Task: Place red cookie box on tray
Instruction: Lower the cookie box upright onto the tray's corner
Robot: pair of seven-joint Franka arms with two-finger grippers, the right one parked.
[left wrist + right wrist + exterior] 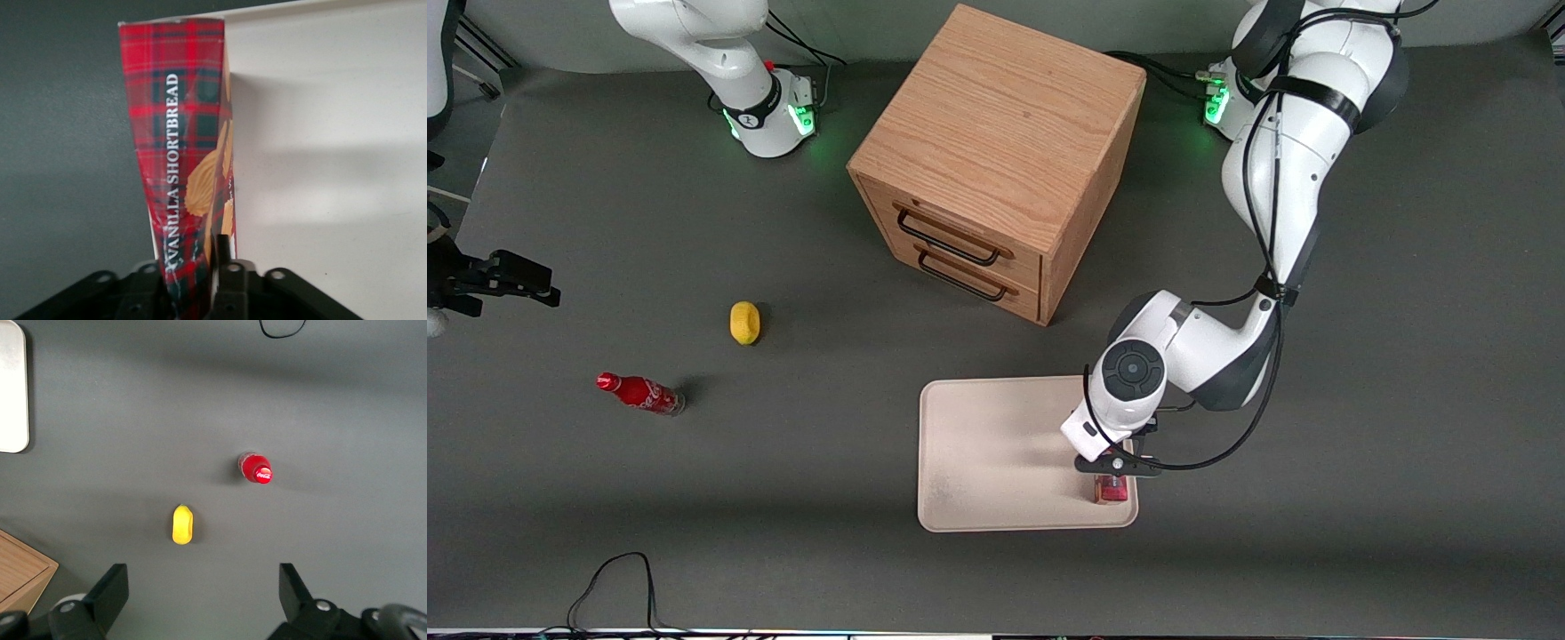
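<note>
The red cookie box [179, 153], tartan-patterned with "vanilla shortbread" lettering and cookie pictures, stands on end between the fingers of my left gripper [190, 270], which is shut on it. In the front view only the box's top [1112, 490] shows under the gripper [1112, 471]. It is over the cream-white tray [996, 444], near the tray's corner closest to the front camera at the working arm's end. In the left wrist view the box's lower end sits right by the tray [327, 167] rim. Whether it touches the tray I cannot tell.
A wooden drawer cabinet [996, 151] stands farther from the front camera than the tray. Toward the parked arm's end lie a yellow object [744, 322] and a small red soda bottle [640, 392]. A black cable [618, 578] loops near the table's front edge.
</note>
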